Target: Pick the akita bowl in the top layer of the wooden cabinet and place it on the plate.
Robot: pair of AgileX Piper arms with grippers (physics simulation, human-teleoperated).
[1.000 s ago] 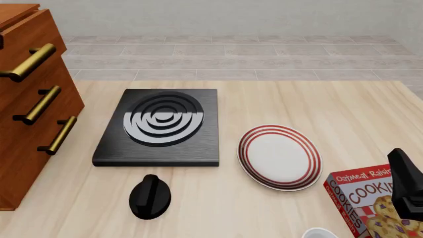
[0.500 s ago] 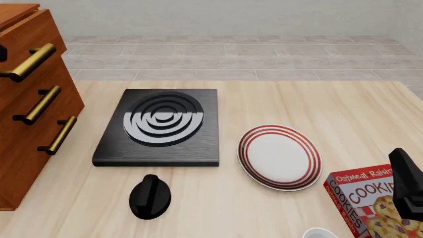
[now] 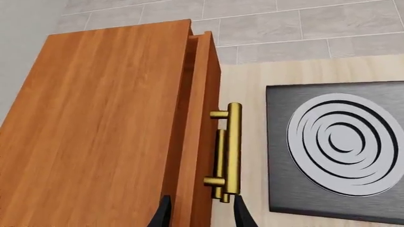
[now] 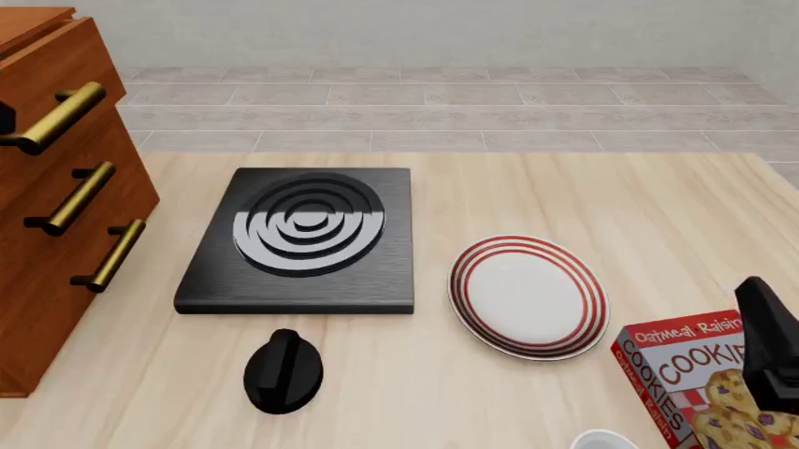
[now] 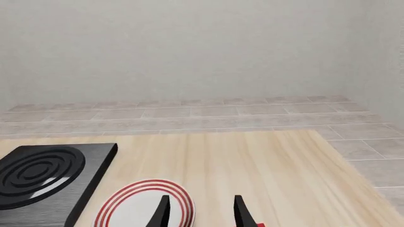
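Observation:
The wooden cabinet [image 4: 44, 281] stands at the table's left edge. Its top layer [image 3: 200, 94] is pulled out a crack, and a thin dark gap shows behind the drawer front. The akita bowl is hidden. My left gripper [image 3: 203, 215] hangs open above the top brass handle [image 3: 233, 146], with one finger on each side of the drawer front and handle. Only a dark sliver of it [image 4: 4, 117] shows in the front view. The plate [image 4: 529, 295], white with red rings, lies right of centre. My right gripper [image 5: 200, 213] is open with nothing in it, near the plate's right side [image 4: 755, 313].
A black square stove [image 4: 303, 238] with spiral rings lies between cabinet and plate. A black knob-shaped object [image 4: 283, 371] sits in front of it. A red cookie box [image 4: 693, 379] and a white cup's rim [image 4: 603, 440] are at the front right, under my right arm.
At the front view's left edge, the dark tip of my left gripper has slid lower, level with the top handle. The right arm and the objects have not moved.

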